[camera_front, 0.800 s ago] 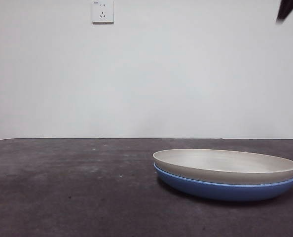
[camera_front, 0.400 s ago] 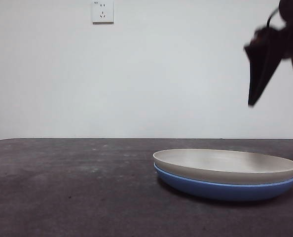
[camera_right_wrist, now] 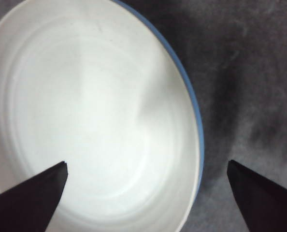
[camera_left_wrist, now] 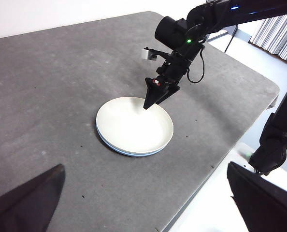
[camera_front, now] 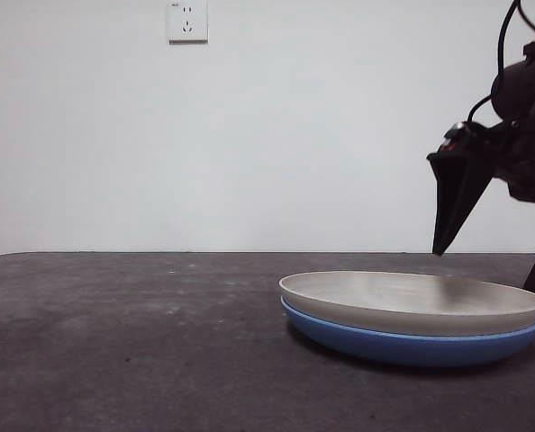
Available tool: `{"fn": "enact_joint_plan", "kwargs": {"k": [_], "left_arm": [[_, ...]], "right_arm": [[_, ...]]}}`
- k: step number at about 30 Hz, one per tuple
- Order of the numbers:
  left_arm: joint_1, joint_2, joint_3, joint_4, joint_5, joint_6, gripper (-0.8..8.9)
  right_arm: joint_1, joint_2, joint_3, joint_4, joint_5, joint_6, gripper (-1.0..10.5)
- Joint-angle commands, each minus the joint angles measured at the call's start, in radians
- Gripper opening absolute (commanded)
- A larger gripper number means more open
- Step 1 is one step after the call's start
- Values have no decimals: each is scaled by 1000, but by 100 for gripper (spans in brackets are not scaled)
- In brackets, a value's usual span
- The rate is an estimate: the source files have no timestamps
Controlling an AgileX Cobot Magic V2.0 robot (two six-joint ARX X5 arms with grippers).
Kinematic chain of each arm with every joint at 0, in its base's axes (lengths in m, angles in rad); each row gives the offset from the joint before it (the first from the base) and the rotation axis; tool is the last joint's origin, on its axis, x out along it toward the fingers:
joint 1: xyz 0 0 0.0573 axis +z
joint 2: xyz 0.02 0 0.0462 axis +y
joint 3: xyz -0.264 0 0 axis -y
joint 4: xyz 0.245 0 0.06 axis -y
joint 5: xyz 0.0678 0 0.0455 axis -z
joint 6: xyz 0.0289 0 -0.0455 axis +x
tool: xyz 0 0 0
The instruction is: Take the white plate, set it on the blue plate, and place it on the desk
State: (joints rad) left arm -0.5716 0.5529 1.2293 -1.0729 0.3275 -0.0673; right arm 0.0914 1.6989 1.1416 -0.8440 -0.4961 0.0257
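With the white plate (camera_front: 412,301) nested in the blue plate (camera_front: 412,346) on the desk (camera_front: 123,342), the right gripper (camera_front: 493,265) hung wide open astride the white plate's rim, where it might pinch both rims together, I thought.

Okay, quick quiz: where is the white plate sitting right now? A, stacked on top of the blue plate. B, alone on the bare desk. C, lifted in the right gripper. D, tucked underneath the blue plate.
A: the white plate rests nested on the blue plate, whose rim shows beneath it, while the right gripper hangs open above, holding nothing.
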Motion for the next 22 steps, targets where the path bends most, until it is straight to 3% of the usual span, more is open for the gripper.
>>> {"fn": "enact_joint_plan", "kwargs": {"k": [1,13,22], "left_arm": [[-5,3,10,11,-2,-4,685],[-5,3,11,26,-2,-1,686],[-5,3,11,27,-2,-1,686]], "right_arm": [[3,42,16,14,-2,-23,614],[3,100,16,43,-14,-35,525],[3,103,16,43,-24,-37,155]]}}
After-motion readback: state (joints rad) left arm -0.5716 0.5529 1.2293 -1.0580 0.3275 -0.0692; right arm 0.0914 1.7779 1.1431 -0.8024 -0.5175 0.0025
